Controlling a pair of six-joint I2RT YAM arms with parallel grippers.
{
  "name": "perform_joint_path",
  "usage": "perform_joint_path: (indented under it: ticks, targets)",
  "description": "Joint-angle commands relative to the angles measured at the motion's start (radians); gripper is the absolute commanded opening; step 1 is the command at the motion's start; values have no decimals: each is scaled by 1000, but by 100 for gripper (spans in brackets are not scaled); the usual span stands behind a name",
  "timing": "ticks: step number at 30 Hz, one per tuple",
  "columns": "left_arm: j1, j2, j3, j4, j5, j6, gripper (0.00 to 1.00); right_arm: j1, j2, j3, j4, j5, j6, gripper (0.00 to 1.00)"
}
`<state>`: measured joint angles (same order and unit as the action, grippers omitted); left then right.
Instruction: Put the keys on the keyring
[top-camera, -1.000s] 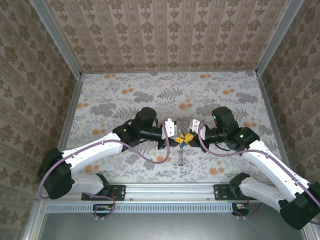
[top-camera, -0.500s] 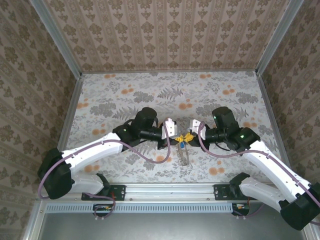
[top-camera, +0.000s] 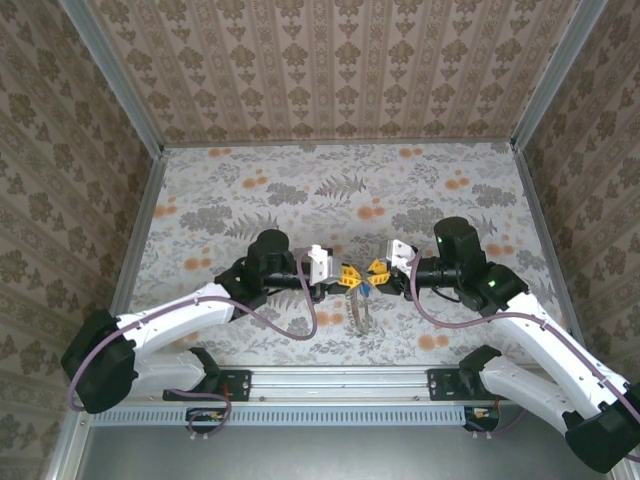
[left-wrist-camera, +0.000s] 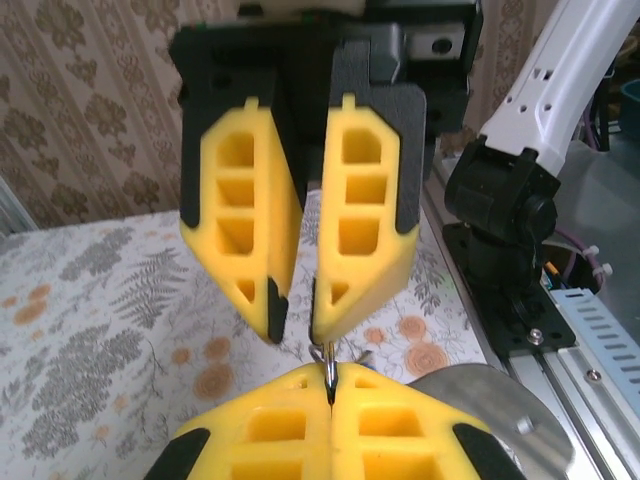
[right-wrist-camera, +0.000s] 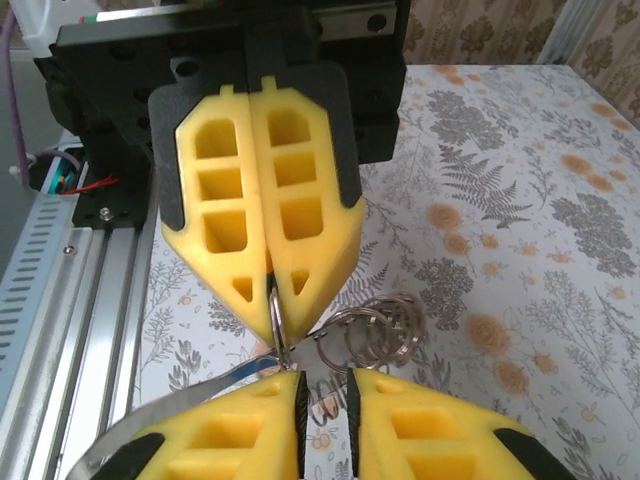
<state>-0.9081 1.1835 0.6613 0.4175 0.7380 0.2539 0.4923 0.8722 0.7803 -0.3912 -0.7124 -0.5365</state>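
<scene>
Nearest the arm bases, the wire keyring (top-camera: 362, 318) shows as loose silvery coils over the floral table (top-camera: 250, 180), with one strand nipped between the pressed-together fingers of the left gripper (left-wrist-camera: 330, 378). Just beyond the coils, the blue-headed key (top-camera: 365, 288) sits between the two sets of yellow tips. The right gripper (right-wrist-camera: 325, 390) faces the left tip to tip, jaws parted by a narrow gap.
</scene>
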Motion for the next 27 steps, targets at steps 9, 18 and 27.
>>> perform_joint_path:
  ticks: [9,18,27]
  targets:
    - [5,-20,-28,177,43,-58,0,-3,29,-30,58,-90,56,11]
    - [5,-7,-41,205,52,-69,0,-9,-35,-59,55,-30,46,25]
    - [21,-51,-48,164,63,-37,0,-28,-48,-98,39,-196,86,46]
